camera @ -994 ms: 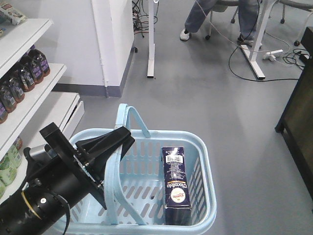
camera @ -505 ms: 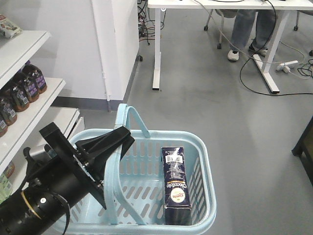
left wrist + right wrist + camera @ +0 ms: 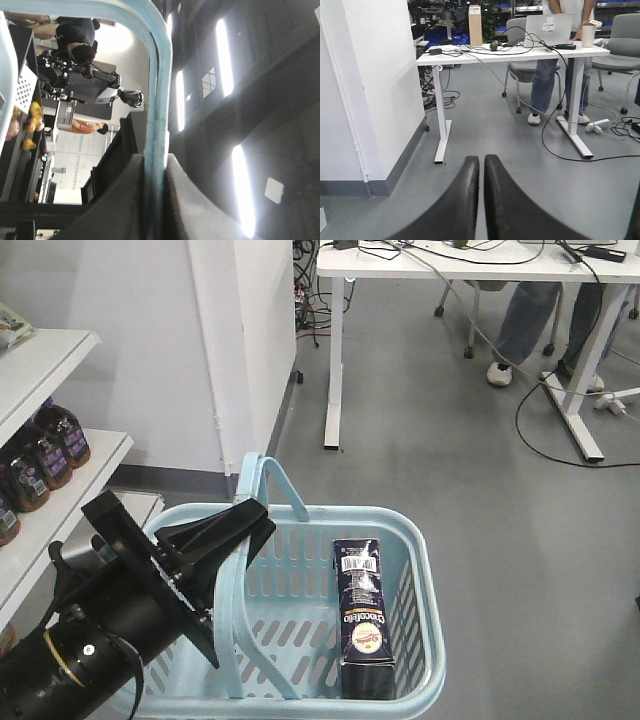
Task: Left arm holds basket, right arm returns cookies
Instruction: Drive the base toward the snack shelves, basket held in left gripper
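the left pincer [image 3: 245, 525] is clamped tight on one hoop handle [image 3: 159, 100] of the light blue basket [image 3: 422, 580], the blue bar pinched between its black fingers [image 3: 125, 200]. the right pincer [image 3: 481, 161] has its fingers pressed together with nothing between them, over grey floor [image 3: 520, 175]. the navy cookie box [image 3: 362, 615] sits inside the basket by its right wall, white barcode showing. dark bottles [image 3: 45, 455] line a shelf [image 3: 105, 452] to the left.

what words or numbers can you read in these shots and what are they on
"Choco…": white lettering on the cookies box in the basket; the remaining letters are unclear.
Digits under the barcode: too small.
Labels on the bottles: blurred.
Print on the laptop sticker: too small.
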`<state>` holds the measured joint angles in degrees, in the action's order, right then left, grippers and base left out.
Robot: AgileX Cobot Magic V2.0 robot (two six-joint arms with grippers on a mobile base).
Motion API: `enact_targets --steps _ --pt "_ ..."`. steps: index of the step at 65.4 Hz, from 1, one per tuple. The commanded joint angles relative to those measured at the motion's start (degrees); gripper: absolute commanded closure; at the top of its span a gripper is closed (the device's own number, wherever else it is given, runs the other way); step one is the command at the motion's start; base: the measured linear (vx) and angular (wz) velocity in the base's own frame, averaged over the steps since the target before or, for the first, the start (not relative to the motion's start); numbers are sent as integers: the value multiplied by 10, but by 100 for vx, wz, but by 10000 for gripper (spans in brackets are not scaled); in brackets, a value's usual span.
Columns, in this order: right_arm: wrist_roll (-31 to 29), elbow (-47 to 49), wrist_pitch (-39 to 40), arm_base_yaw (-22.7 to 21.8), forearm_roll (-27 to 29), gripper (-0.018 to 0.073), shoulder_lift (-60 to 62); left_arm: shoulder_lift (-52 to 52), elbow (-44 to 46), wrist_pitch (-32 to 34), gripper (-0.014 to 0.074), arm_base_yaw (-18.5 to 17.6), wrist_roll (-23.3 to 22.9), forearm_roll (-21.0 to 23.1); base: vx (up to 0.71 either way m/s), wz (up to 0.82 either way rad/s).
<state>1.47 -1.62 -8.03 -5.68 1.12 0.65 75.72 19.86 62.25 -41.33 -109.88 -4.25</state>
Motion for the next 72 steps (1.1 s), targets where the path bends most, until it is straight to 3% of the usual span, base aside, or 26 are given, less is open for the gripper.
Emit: enact_targets --steps 1,24,72 --pt "-3 -10 42 -4 -4 565 7 -17 14 100 596 -4 -3 9 29 18" --pt "-3 -10 42 -4 -4 565 7 -17 14 100 596 -4 -3 9 24 38" --pt "-3 -10 42 -4 -4 565 7 -17 14 100 596 -4 -3 8 15 67"
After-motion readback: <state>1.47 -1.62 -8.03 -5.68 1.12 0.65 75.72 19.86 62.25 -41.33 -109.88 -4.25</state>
